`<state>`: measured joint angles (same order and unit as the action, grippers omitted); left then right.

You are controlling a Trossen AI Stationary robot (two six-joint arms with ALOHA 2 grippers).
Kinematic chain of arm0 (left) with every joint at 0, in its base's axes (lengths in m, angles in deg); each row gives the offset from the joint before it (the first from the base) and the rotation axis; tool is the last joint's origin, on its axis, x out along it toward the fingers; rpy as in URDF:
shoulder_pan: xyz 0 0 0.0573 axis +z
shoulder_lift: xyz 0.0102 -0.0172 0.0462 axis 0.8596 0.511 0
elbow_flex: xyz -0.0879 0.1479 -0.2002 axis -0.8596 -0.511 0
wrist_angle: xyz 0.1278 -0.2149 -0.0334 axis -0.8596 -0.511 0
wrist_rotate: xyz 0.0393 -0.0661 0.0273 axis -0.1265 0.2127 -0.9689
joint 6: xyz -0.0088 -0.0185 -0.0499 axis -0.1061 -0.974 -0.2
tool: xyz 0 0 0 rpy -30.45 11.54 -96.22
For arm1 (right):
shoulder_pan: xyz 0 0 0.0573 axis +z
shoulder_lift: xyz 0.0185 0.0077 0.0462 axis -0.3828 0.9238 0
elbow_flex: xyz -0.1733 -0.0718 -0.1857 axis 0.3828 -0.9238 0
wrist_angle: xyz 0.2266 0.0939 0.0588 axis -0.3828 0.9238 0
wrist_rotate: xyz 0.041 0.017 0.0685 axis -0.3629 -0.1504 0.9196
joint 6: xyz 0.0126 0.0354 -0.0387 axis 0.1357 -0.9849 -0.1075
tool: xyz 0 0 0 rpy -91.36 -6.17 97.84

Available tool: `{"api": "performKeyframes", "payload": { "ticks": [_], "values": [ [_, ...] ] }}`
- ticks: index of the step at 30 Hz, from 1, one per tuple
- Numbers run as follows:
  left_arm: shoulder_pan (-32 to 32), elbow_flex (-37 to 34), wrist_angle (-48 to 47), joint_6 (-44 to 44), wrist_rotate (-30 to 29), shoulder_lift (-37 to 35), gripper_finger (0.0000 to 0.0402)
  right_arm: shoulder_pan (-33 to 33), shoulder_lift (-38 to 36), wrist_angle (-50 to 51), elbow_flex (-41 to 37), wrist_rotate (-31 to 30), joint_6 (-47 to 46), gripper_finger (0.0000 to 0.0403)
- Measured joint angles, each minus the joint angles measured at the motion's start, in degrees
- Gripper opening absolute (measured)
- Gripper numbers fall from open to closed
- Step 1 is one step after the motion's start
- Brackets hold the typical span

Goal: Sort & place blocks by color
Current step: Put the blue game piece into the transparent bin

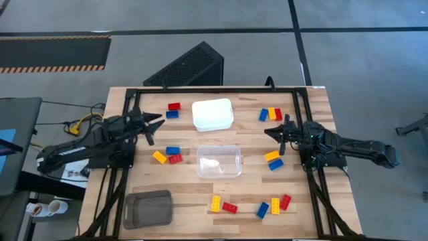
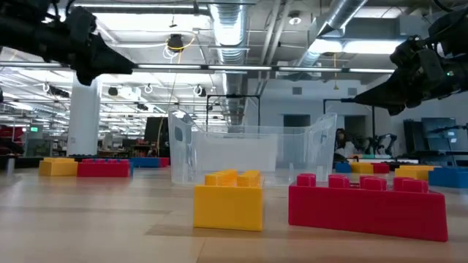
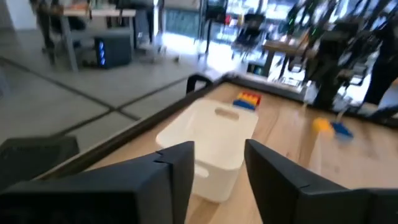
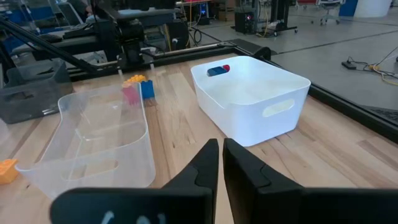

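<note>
Small red, blue and yellow blocks lie scattered on the wooden table: a red [image 1: 174,106] and a blue one [image 1: 172,114] at the far left, a mixed group [image 1: 271,114] at the far right, others near the front [image 1: 275,205]. My left gripper [image 1: 155,125] hovers open at the table's left, pointing at the white tray [image 3: 211,140], with nothing between its fingers [image 3: 180,168]. My right gripper [image 4: 221,142] hovers shut at the table's right, facing the white tray [image 4: 252,102] and the clear tray [image 4: 93,140]. Neither touches a block.
Three trays stand on the table: the white tray [image 1: 212,114] at the far middle, the clear tray [image 1: 219,161] at the centre, a grey tray [image 1: 148,207] at the near left. A yellow [image 1: 272,155] and a blue block [image 1: 275,164] lie close by the right arm.
</note>
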<state>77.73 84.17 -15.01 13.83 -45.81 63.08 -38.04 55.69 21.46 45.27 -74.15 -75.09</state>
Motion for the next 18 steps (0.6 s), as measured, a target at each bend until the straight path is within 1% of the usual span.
{"api": "performKeyframes", "payload": {
  "ticks": [4, 10, 14, 18],
  "values": [
    [0.01, 2.25, -0.02, 0.00, -0.01, 7.34, 0.0158, 0.00, 0.00, 0.00, 0.00, 0.00, 0.00, 0.0049],
    [-0.01, 5.30, -0.33, 0.26, -0.18, 16.86, 0.0180, 0.01, 0.00, 0.00, 0.01, 0.00, 0.00, 0.0049],
    [0.15, 6.83, -0.84, -0.09, -2.14, 21.06, 0.0198, 0.00, 0.00, 0.02, 0.00, 0.00, 0.02, 0.0049],
    [2.03, 9.60, -6.24, -1.44, -1.24, 24.06, 0.0229, 0.00, 0.00, 0.02, 0.00, 0.00, 0.00, 0.0049]
  ]
}}
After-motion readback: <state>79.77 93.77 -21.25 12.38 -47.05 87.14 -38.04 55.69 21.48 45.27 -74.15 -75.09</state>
